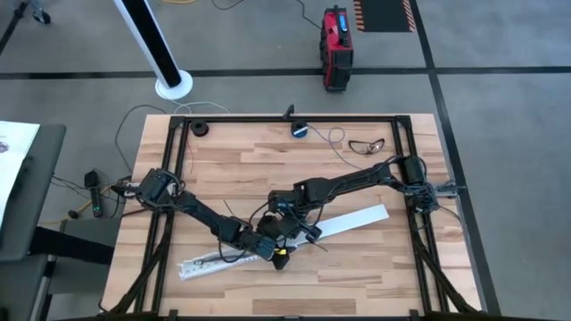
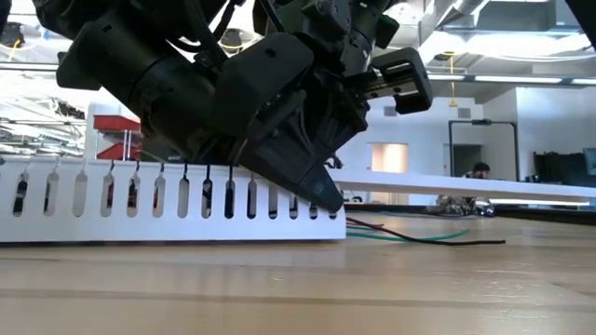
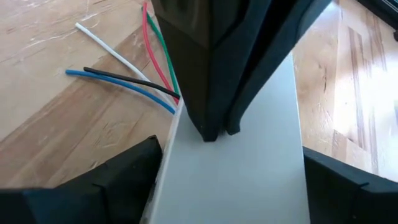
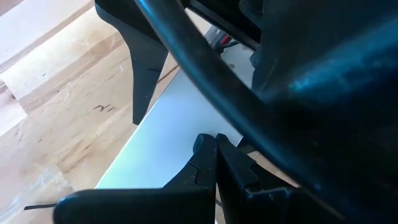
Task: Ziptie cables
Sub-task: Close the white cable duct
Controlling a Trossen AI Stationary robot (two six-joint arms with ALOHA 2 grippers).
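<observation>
The cables [image 3: 134, 84] lie flat on the wooden tabletop as a loose, fanned bunch of thin wires: 1 white, 1 blue, 1 black, 1 red and 1 green. Their far ends splay apart, while the near ends converge and disappear beneath the edge of a white strip. From table height [image 2: 419, 237], green, red and black strands trail out across the wood.

Both arms meeting over strips [image 1: 352, 220] at table [image 1: 375, 276] front, cables [image 3: 134, 81] beside strip.
</observation>
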